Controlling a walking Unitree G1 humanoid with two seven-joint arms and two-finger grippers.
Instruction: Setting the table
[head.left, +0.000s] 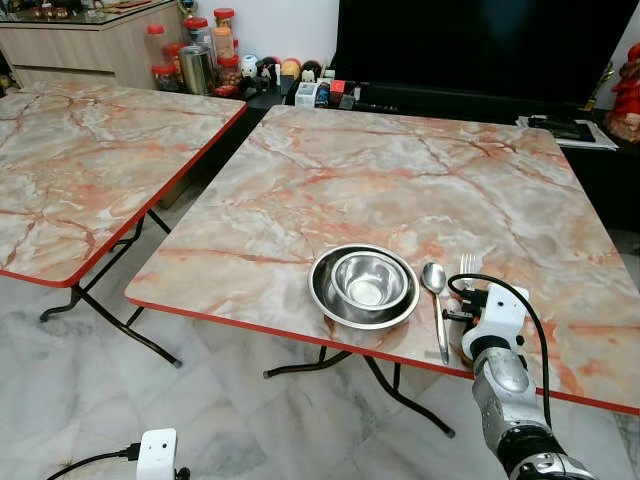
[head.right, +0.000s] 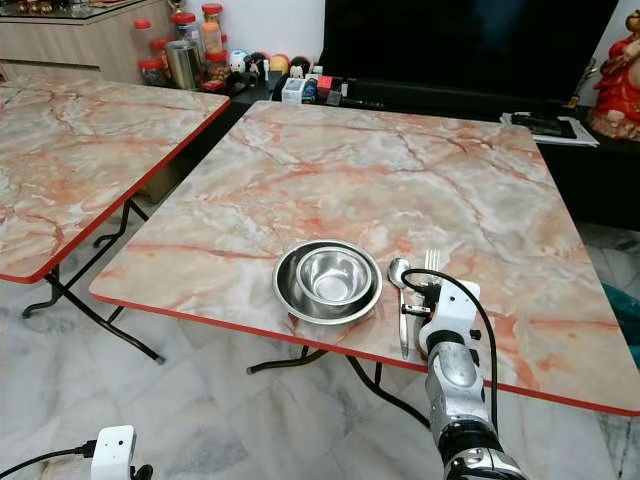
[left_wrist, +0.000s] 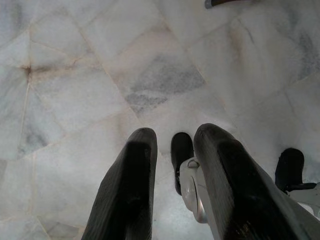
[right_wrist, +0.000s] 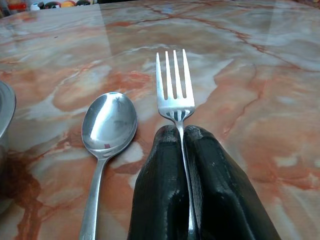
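A steel bowl (head.left: 368, 280) sits inside a steel plate (head.left: 330, 300) near the front edge of the marble table (head.left: 400, 190). To its right lies a spoon (head.left: 435, 290), also seen as the spoon (right_wrist: 107, 125). A fork (right_wrist: 174, 85) lies beside the spoon, tines pointing away from me. My right gripper (right_wrist: 184, 132) is shut on the fork's handle, low over the tabletop; its white wrist (head.left: 495, 315) covers most of the fork. My left gripper (left_wrist: 172, 145) hangs open over the floor.
A second marble table (head.left: 90, 160) stands to the left with a gap between. Behind are a dark TV (head.left: 480, 50), a low shelf with jars (head.left: 200, 50) and small items. The floor (head.left: 230, 420) is pale marble tile. A white device (head.left: 157, 452) with a cable shows low left.
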